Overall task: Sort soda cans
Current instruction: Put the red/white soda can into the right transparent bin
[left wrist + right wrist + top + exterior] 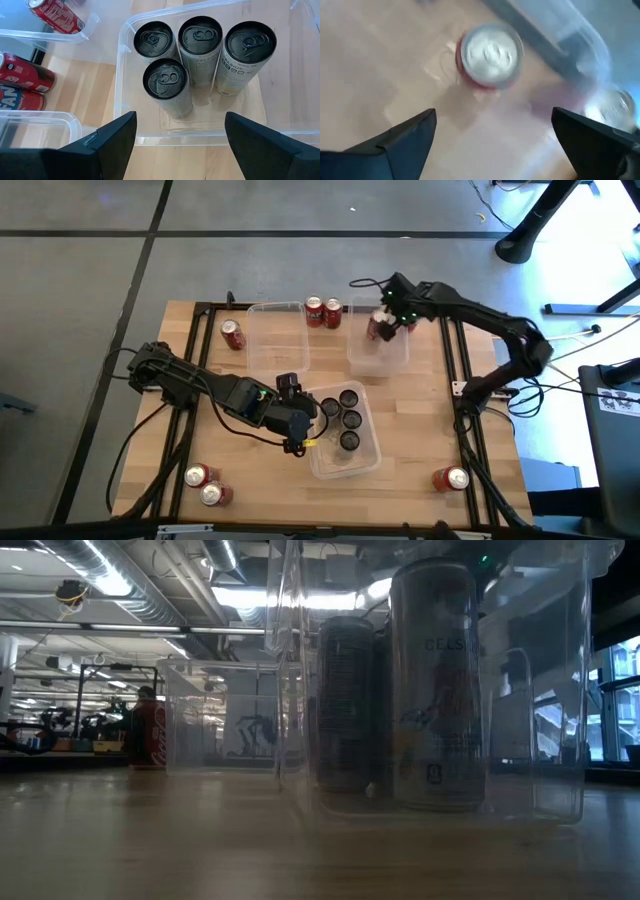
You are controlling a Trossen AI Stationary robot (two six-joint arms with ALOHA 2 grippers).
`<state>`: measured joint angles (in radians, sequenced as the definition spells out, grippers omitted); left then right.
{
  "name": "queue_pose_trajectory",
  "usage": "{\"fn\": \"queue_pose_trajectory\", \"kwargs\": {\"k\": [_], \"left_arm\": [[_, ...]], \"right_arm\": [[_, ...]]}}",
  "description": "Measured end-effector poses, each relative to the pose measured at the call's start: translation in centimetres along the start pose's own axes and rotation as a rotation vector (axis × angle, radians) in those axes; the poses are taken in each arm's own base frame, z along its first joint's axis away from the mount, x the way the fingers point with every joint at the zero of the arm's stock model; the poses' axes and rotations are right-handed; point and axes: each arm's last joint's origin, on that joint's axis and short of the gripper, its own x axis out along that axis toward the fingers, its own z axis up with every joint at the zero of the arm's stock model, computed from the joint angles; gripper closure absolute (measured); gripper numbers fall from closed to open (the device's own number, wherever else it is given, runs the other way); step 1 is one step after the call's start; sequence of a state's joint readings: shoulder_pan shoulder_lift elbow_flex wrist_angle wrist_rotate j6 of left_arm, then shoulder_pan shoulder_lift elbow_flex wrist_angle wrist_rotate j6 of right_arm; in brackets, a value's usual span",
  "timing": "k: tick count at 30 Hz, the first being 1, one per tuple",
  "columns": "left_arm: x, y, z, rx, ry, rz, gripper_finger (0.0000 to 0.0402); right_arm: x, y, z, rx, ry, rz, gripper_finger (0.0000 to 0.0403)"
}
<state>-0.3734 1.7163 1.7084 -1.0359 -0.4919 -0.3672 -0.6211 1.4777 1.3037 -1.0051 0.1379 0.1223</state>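
Several dark soda cans stand upright in the near clear bin. My left gripper hovers open above that bin's left rim, with nothing between its fingers; in the high view my left gripper sits at the bin's left side. One red soda can stands upright on the floor of the far right bin. My right gripper is open above it, clear of the can. The high view shows my right gripper over that red can.
An empty clear bin stands at the far left. Two red cans stand between the far bins and one stands left of them. Two more red cans stand near left and one near right.
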Motion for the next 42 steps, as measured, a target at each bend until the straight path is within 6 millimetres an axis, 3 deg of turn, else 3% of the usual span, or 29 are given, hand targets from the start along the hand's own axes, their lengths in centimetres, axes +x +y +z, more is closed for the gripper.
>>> {"fn": "queue_pose_trajectory", "kwargs": {"k": [6,14,26,42], "left_arm": [[0.0,0.0,0.0,-0.001,0.000,0.000,0.0109],[0.0,0.0,0.0,-0.001,-0.001,-0.001,0.0109],[-0.1,0.0,0.0,-0.001,-0.001,-0.001,0.0109],[-0.1,-0.1,0.3,-0.006,-0.031,-0.012,0.0109]], "right_arm": [[-4.4,1.8,-3.6,-0.085,0.070,0.058,0.0011],[-9.0,5.8,-8.9,-0.175,0.138,0.126,0.0011],[-12.5,11.6,-15.3,-0.310,0.166,0.245,0.0011],[-16.2,13.8,-23.6,-0.397,0.278,0.345,0.0011]]}}
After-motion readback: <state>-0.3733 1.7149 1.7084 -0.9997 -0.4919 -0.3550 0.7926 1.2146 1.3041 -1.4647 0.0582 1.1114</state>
